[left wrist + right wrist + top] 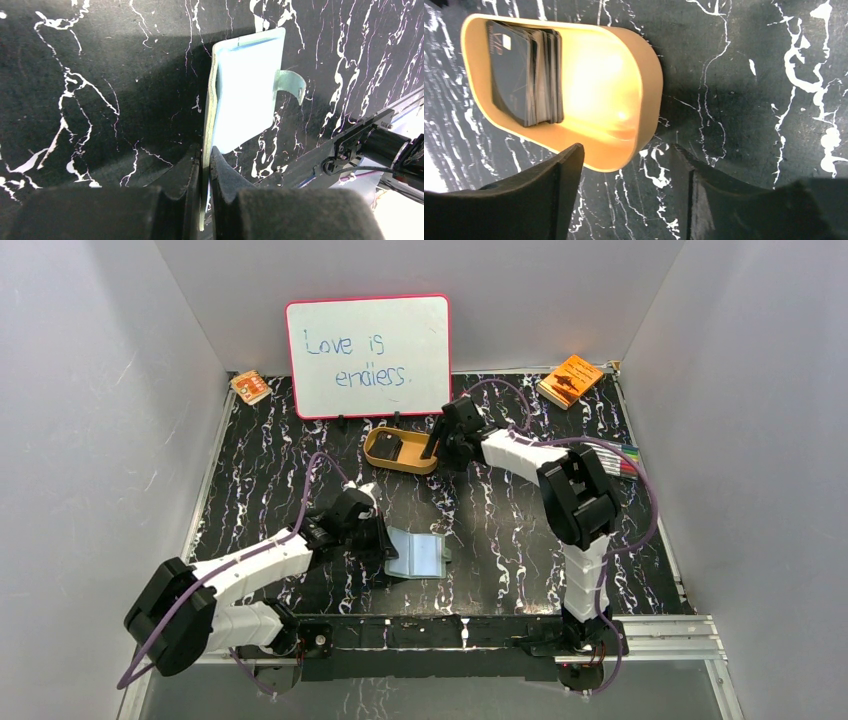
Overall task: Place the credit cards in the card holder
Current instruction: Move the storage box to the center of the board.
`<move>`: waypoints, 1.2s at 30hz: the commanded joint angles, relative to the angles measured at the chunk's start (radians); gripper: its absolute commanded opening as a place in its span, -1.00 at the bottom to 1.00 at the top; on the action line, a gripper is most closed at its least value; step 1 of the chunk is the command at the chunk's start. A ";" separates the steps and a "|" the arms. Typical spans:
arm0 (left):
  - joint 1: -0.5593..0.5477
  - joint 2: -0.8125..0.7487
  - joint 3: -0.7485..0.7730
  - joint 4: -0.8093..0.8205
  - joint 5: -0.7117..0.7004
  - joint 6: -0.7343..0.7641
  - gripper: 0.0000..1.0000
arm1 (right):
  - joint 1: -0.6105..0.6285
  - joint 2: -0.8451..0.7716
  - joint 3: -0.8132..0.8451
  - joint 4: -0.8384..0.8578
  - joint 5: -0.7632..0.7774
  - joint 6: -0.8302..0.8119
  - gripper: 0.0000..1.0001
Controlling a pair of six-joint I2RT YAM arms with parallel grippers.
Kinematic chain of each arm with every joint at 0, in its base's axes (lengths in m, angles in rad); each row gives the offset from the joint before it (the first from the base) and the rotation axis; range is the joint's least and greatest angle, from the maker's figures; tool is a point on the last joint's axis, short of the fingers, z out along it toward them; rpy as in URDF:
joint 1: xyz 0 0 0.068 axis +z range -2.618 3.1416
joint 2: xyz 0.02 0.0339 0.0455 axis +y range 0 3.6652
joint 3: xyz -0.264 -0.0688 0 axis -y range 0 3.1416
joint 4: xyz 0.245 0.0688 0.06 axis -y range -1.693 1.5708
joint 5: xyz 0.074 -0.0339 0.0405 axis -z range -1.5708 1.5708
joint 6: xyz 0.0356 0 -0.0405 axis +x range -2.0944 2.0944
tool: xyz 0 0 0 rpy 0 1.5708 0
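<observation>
The card holder (416, 553) lies open on the marbled table, its pale clear sleeves facing up. My left gripper (378, 540) is shut on its left flap; in the left wrist view the green edge (207, 150) stands pinched between my fingers, and its snap tab (292, 85) sticks out to the right. A stack of dark credit cards (526, 72) lies in the tan oval tray (634, 135), also seen in the top view (385, 462). My right gripper (626, 152) is open and empty, just beside the tray's right end (434, 452).
A whiteboard (368, 355) stands behind the tray. An orange booklet (570, 380) lies at the back right and a small orange packet (250, 387) at the back left. Coloured pens (628, 462) lie by the right edge.
</observation>
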 commanded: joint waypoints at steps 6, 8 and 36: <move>0.001 -0.079 -0.023 -0.075 -0.050 0.000 -0.96 | -0.025 -0.024 -0.028 -0.055 -0.016 -0.072 0.06; 0.002 -0.090 -0.029 -0.070 -0.053 -0.002 -0.96 | -0.039 -0.064 -0.085 -0.041 -0.018 -0.072 -0.03; 0.001 0.086 -0.004 0.104 0.044 -0.018 -0.97 | -0.234 -0.566 -0.578 -0.104 0.000 -0.297 -0.15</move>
